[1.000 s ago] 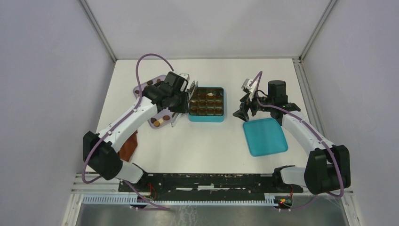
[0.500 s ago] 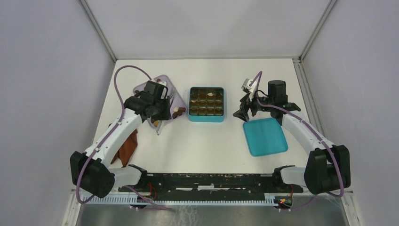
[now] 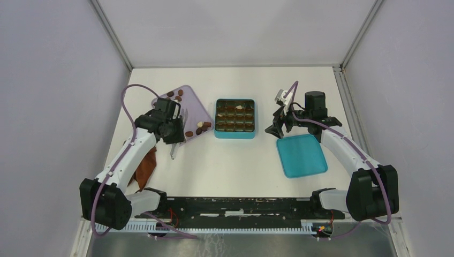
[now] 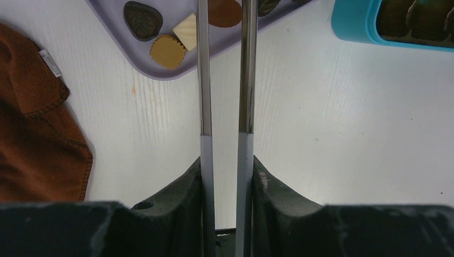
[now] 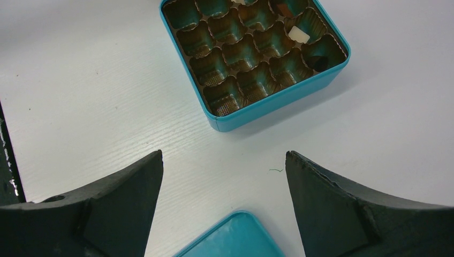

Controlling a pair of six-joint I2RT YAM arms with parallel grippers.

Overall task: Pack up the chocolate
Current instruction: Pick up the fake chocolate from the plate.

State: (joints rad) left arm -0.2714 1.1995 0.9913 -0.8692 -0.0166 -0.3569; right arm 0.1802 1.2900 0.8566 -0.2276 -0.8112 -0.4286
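Observation:
Small chocolate pieces (image 3: 198,127), dark brown, tan and cream, lie loose on the lilac tray (image 3: 194,104). My left gripper (image 3: 174,133) hangs at the tray's near corner, shut on a pair of metal tweezers (image 4: 203,80). The tweezers' two blades reach over the tray's edge (image 4: 160,72), past a tan piece (image 4: 167,51) and a cream piece (image 4: 186,31); their tips run out of view. The teal box (image 3: 234,135) has cells; a cream piece (image 5: 299,35) and a dark piece (image 5: 319,62) sit in cells. My right gripper (image 5: 224,153) stands open beside the box, with nothing in it.
The teal lid (image 3: 301,155) lies flat just under the right gripper. A reddish-brown cloth (image 3: 145,168) is bunched on the table at the left arm's near side. White walls close in the table on three sides.
My left arm has drawn back from the box's left edge, leftward and nearer, to the tray's near corner, tweezers still in its grip. The right arm has not moved.

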